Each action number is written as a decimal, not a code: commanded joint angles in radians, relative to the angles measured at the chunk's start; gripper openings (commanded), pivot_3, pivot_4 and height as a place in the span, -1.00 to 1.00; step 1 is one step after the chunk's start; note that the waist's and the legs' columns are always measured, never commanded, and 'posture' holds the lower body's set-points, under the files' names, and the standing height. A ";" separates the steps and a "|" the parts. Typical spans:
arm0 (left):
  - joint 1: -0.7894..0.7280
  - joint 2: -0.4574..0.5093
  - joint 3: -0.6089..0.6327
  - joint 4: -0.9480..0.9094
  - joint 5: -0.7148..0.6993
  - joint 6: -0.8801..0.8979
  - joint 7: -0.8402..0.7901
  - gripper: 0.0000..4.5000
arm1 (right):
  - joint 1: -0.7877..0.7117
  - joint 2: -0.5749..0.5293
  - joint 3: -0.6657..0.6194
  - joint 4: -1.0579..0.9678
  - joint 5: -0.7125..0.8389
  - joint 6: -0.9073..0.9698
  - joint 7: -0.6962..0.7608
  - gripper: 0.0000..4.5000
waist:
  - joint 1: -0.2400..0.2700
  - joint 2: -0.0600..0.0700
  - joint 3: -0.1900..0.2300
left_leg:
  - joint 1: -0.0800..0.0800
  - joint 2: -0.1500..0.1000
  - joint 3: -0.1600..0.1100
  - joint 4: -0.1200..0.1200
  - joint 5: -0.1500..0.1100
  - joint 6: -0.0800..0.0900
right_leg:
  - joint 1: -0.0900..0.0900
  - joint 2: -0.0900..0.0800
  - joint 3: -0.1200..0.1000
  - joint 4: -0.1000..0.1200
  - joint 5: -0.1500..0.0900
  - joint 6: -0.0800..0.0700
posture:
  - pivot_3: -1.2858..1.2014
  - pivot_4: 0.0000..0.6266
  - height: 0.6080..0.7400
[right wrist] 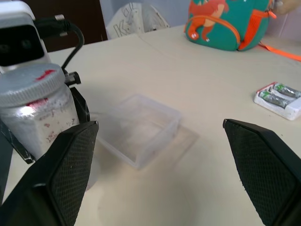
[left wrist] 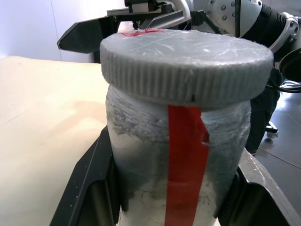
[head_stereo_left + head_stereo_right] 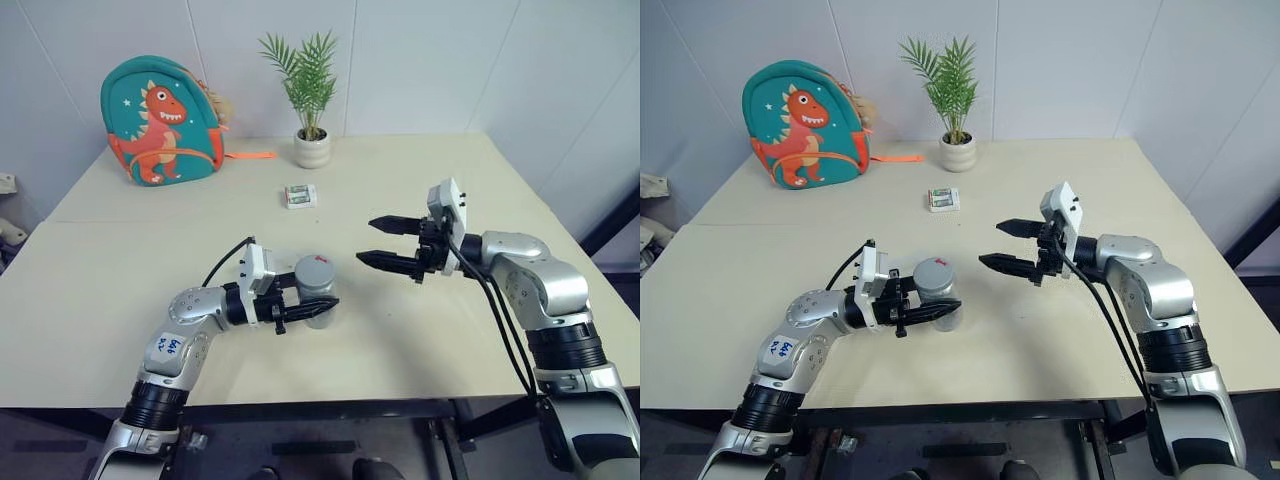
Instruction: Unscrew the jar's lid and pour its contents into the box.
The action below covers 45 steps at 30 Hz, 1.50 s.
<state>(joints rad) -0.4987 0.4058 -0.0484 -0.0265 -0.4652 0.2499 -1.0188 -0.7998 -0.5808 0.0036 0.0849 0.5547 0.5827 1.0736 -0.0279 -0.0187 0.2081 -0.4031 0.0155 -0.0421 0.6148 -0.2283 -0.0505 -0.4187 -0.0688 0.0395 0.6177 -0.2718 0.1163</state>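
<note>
My left gripper [image 3: 312, 303] is shut on the jar [image 3: 317, 292], which it holds upright low over the table near the front edge. The jar has cloudy silvery walls with a red tape strip [image 2: 186, 160]. The grey ribbed lid [image 2: 186, 59] sits screwed on top, with a red mark at its edge. The contents are hidden behind the cloudy wall. My right gripper [image 3: 365, 240] hangs open a little to the right of the lid and slightly above it, pointing at it and apart from it. The box [image 1: 141, 127], a shallow clear tray, lies on the table just beyond the jar.
A teal dinosaur backpack [image 3: 160, 120] stands at the back left. A potted plant [image 3: 312, 148] is at the back centre. A small white-and-green battery packet [image 3: 300, 196] lies in front of the plant. The beige table [image 3: 120, 300] runs wide on both sides.
</note>
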 commanded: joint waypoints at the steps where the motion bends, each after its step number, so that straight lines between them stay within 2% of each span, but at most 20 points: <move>1: -0.010 0.002 0.011 -0.037 -0.012 -0.011 -0.003 -0.11 | -0.018 0.013 -0.028 -0.102 0.073 0.045 0.009 0.99 | 0.000 0.000 0.000 | 0.000 0.000 0.000 0.000 0.000 0.000 | 0.000 0.000 0.000 0.000 0.000 0.000 | 0.03 -0.52 1.00; 9: -0.011 0.002 0.008 -0.036 -0.013 -0.007 -0.004 -0.11 | -0.015 0.125 0.068 -0.248 0.060 0.100 -0.093 0.99 | 0.000 0.000 0.000 | 0.000 0.000 0.000 0.000 0.000 0.000 | 0.000 0.000 0.000 0.001 0.000 0.000 | 0.03 -0.52 1.00; 18: -0.008 0.000 0.005 -0.043 -0.015 0.000 -0.002 -0.11 | -0.024 0.172 0.149 -0.269 0.017 0.102 -0.128 0.99 | 0.000 0.000 0.000 | 0.000 0.000 0.000 0.000 0.000 0.000 | 0.000 0.000 0.000 0.001 0.000 0.000 | 0.03 -0.52 1.00; 30: -0.016 0.001 0.007 -0.033 -0.015 -0.004 -0.002 -0.11 | -0.049 0.127 0.115 -0.167 -0.045 0.031 -0.095 0.99 | 0.000 0.000 0.000 | 0.000 0.000 0.000 0.000 0.000 0.000 | 0.000 0.000 0.000 0.001 0.000 0.000 | 0.03 -0.52 1.00; 45: -0.029 0.002 0.005 -0.019 -0.013 -0.010 -0.006 -0.11 | -0.045 0.022 0.065 -0.060 -0.042 -0.026 -0.036 0.99 | 0.001 0.000 0.000 | 0.000 0.000 0.000 0.000 0.000 0.000 | 0.000 0.000 0.000 0.001 0.000 0.000 | 0.03 -0.52 1.00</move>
<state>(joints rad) -0.5078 0.4121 -0.0256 0.0056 -0.4650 0.2594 -0.9931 -0.8335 -0.5416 0.1232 0.0106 0.5288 0.5815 1.0597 -0.0270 -0.0187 0.2081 -0.4031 0.0155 -0.0424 0.6151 -0.2283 -0.0506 -0.4188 -0.0686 0.0393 0.6183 -0.2718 0.1161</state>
